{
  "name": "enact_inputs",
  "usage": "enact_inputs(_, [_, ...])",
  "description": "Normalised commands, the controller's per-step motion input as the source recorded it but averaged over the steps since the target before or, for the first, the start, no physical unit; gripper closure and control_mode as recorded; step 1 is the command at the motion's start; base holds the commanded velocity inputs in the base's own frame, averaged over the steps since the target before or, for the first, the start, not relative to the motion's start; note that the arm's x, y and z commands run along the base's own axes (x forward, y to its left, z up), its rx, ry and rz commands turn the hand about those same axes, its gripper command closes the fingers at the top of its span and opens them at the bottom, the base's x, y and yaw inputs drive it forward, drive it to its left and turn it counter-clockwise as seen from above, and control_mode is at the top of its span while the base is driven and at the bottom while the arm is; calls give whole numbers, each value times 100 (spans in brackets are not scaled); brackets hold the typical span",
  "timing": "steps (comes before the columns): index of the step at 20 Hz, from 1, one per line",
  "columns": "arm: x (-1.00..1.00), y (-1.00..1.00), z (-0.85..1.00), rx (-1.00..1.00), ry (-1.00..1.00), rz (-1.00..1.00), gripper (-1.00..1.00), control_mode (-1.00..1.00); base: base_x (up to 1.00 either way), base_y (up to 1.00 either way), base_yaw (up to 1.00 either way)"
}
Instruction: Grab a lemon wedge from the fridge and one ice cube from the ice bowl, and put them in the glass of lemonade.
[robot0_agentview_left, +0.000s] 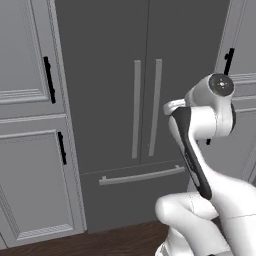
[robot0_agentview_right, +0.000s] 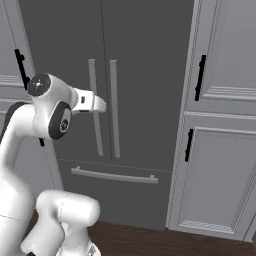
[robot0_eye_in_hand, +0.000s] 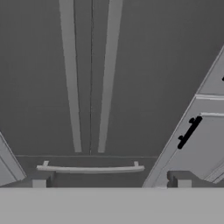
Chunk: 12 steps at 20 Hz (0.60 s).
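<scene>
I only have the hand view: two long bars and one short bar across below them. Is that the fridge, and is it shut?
Observer: Yes. The base views show the whole fridge, both doors closed, with the two upright handles side by side at the centre seam.
Operator: How far out is the hand?
Observer: In the right base view the arm's white wrist points at the left handle, apparently short of it; contact can't be judged.
Operator: What's on either side?
Observer: Lighter panelled cabinets with black handles flank the fridge on both sides, and dark wood floor runs below.
Operator: Gripper open?
Observer: Your view has it: finger tips stand wide apart.
</scene>
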Motion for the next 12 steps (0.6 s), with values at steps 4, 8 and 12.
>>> enact_inputs(4, [100, 0, -52, 13, 7, 0, -100, -100, 0, 0, 0])
enact_inputs(8, [100, 0, -47, 10, 1, 0, -100, -100, 0, 0, 0])
enact_inputs(12, [100, -2, -39, 4, 0, 0, -100, -100, 0, 0, 0])
